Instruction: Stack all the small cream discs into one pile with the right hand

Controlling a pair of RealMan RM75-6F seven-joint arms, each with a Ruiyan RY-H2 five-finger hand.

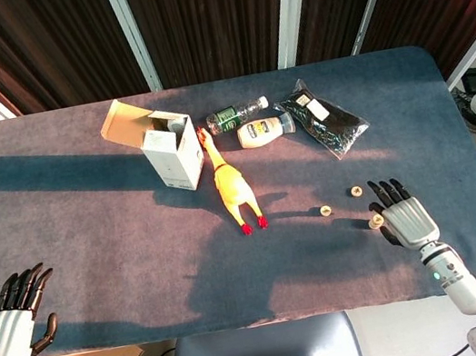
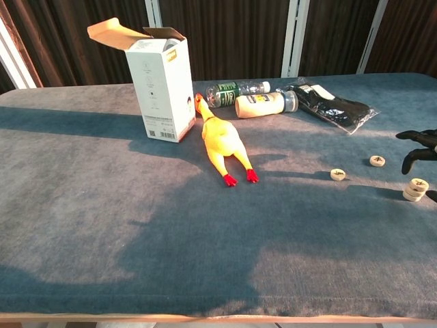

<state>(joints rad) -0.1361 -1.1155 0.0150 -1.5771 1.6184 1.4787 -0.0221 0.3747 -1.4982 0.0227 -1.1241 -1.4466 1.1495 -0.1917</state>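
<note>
Three small cream discs form a low pile (image 1: 376,221) (image 2: 414,189) near the table's front right. Two more cream discs lie singly on the cloth, one (image 1: 325,210) (image 2: 337,174) to the left and one (image 1: 356,191) (image 2: 377,161) farther back. My right hand (image 1: 406,218) lies just right of the pile with its fingers (image 2: 418,137) spread and nothing in them; the thumb is close beside the pile. Whether it touches the pile I cannot tell. My left hand (image 1: 10,325) hangs empty off the front left corner, fingers extended.
A yellow rubber chicken (image 1: 232,186) lies mid-table, left of the discs. Behind it stand an open white carton (image 1: 169,150), two lying bottles (image 1: 251,122) and a black packet (image 1: 329,120). The table's front edge (image 1: 335,307) runs close below my right hand.
</note>
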